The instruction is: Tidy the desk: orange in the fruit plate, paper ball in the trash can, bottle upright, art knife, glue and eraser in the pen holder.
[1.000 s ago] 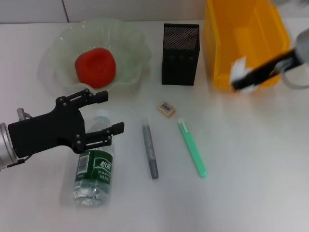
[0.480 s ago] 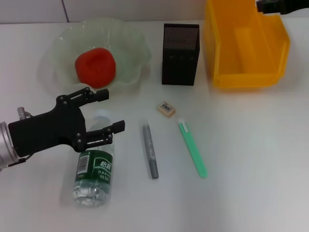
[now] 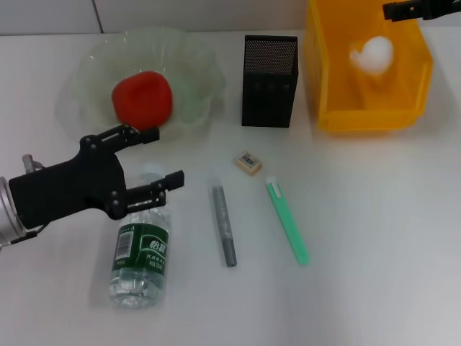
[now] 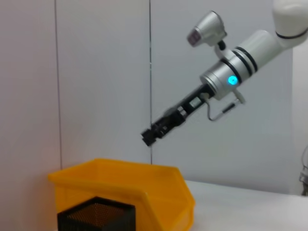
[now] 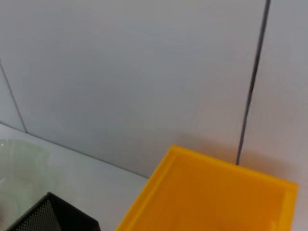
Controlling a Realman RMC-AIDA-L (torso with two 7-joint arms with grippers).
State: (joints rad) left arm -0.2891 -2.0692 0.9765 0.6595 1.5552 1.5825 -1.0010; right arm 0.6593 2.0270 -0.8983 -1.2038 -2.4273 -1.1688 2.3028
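Observation:
The orange (image 3: 142, 99) lies in the glass fruit plate (image 3: 94, 58). A white paper ball (image 3: 374, 52) sits inside the yellow trash can (image 3: 364, 119). My right gripper (image 3: 392, 10) hangs open above the can's far right corner and also shows in the left wrist view as the right gripper (image 4: 149, 137). Over the cap end of the lying bottle (image 3: 140, 252) my left gripper (image 3: 164, 156) is open and holds nothing. The eraser (image 3: 248, 162), grey glue stick (image 3: 224, 225) and green art knife (image 3: 288, 222) lie on the table in front of the black mesh pen holder (image 3: 269, 71).
The pen holder stands between the plate and the trash can at the back. A wall rises right behind the trash can (image 5: 216, 192). The white table (image 3: 389, 252) spreads to the front right.
The paper ball, gone from view half a second ago, now lies in the trash can. The right gripper stays above the can. My left gripper has shifted slightly up and left.

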